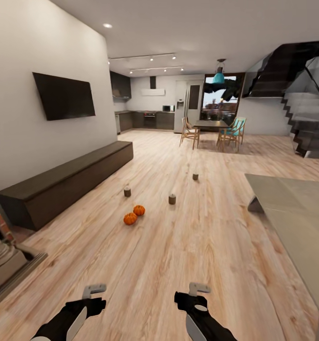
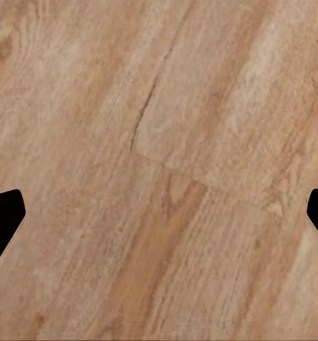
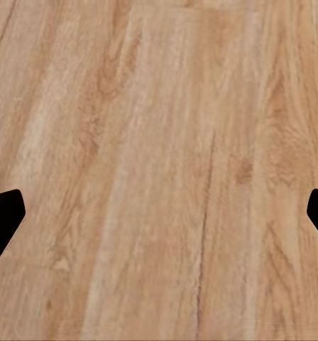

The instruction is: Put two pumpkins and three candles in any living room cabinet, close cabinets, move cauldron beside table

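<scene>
The cabinet (image 1: 67, 182) runs long along the wall, its axis stretching away ahead and left of the left gripper (image 1: 94, 290); its fronts look shut. Two pumpkins (image 1: 134, 214) sit touching on the floor (image 1: 178, 246), well ahead of both grippers and between them, slightly nearer the left. Three candles (image 1: 172, 199) stand beyond, apart. The right gripper (image 1: 198, 288) and the left both hang empty, jaws wide.

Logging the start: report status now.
Both grippers, left and right, jaws open, empty, over floor. Two pumpkins, three candles on floor ahead. Cabinet closed, left wall. Path unobstructed.
</scene>
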Available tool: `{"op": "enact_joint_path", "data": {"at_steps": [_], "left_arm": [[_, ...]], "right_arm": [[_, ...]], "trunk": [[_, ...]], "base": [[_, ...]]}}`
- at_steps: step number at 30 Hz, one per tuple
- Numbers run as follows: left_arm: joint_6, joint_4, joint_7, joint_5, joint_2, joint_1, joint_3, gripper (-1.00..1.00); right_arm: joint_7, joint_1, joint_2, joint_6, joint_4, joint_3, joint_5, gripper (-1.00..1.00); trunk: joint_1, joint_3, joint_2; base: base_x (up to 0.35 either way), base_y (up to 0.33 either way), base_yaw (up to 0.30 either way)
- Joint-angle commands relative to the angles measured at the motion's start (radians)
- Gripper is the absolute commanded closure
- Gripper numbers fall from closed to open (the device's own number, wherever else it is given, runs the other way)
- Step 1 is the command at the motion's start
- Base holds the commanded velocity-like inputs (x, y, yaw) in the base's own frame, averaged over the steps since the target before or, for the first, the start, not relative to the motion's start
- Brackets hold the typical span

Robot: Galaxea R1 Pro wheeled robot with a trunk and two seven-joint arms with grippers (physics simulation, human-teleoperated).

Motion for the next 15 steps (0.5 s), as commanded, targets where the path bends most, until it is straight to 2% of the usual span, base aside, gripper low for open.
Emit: {"op": "enact_joint_path", "data": {"at_steps": [1, 12, 13, 15], "left_arm": [[-0.003, 0.001, 0.007, 0.01, 0.001, 0.0, -0.007, -1.0], [-0.066, 0.034, 0.007, 0.01, 0.002, 0.0, -0.007, -1.0], [-0.078, 0.042, 0.007, 0.01, 0.002, 0.0, -0.007, -1.0], [-0.145, 0.08, 0.007, 0.011, 0.001, 0.0, -0.008, -1.0]], "right_arm": [[-0.007, -0.001, 0.0, 0.004, -0.001, 0.005, -0.003, -1.0], [-0.007, -0.001, 0.0, -0.01, 0.001, 0.004, -0.003, -1.0], [-0.007, -0.001, 0.0, -0.012, 0.001, 0.004, -0.004, -1.0], [-0.007, -0.001, 0.0, -0.028, 0.003, 0.003, -0.004, -1.0]], "trunk": [[0.0, -0.001, 0.0], [0.0, -0.002, 0.0], [0.0, -0.002, 0.0], [0.0, -0.002, 0.0]], "base": [[0.33, 0.033, -0.016], [0.335, 0.006, -0.003], [0.337, 0.0, 0.0], [0.339, 0.0, 0.0]]}}
